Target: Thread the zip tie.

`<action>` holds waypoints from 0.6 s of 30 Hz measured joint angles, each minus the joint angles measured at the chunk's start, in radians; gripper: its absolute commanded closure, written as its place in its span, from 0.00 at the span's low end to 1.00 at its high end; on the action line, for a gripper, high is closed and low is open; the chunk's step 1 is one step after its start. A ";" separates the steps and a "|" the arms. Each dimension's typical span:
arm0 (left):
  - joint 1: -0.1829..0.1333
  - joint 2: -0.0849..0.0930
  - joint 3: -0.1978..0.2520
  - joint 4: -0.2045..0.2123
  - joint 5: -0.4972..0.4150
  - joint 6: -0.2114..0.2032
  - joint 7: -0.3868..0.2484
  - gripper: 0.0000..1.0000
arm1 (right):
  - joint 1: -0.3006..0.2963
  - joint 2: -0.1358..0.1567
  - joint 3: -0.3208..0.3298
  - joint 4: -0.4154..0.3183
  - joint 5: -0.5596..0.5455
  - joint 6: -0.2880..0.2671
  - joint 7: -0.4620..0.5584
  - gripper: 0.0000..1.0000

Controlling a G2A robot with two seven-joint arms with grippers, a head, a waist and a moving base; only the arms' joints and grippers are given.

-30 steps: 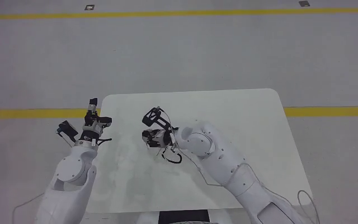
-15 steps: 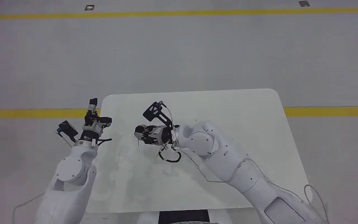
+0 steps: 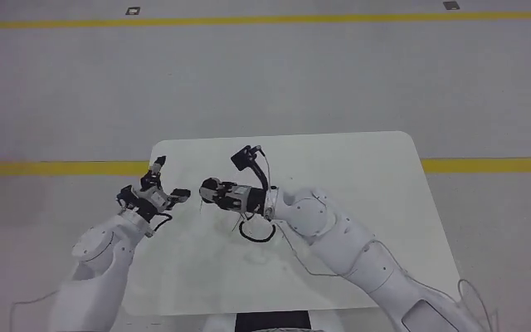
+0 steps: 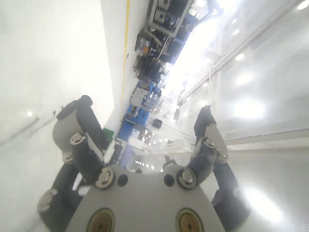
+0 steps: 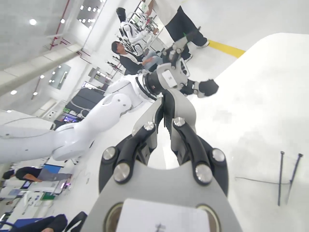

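Observation:
Over the left part of the white table (image 3: pixel 357 166), my right gripper (image 3: pixel 209 192) is shut, its fingers (image 5: pixel 166 102) pressed flat together. A thin dark strand, seemingly a zip tie (image 3: pixel 203 210), hangs just below its fingertips in the top view. My left gripper (image 3: pixel 163 192) faces it a short gap away, open with nothing between its fingers (image 4: pixel 205 119). The right wrist view shows that left gripper (image 5: pixel 198 63) spread wide just beyond my right fingertips. Two black zip ties (image 5: pixel 281 177) lie side by side on the table, and a thin line (image 5: pixel 258 181) crosses them.
A black cable loop (image 3: pixel 255 233) hangs from the right arm above the table. The table's rounded corner (image 5: pixel 277 37) and a yellow floor line (image 3: pixel 465 165) lie beyond. People stand and sit in the room behind, away from the table.
My left gripper has swung in from the table's left edge towards the right gripper. The right gripper has risen, with little sideways movement.

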 measured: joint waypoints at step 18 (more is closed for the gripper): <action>-0.036 0.049 0.085 0.169 -0.270 -0.002 -0.282 0.00 | -0.018 0.003 -0.004 0.008 0.107 0.000 -0.080 1.00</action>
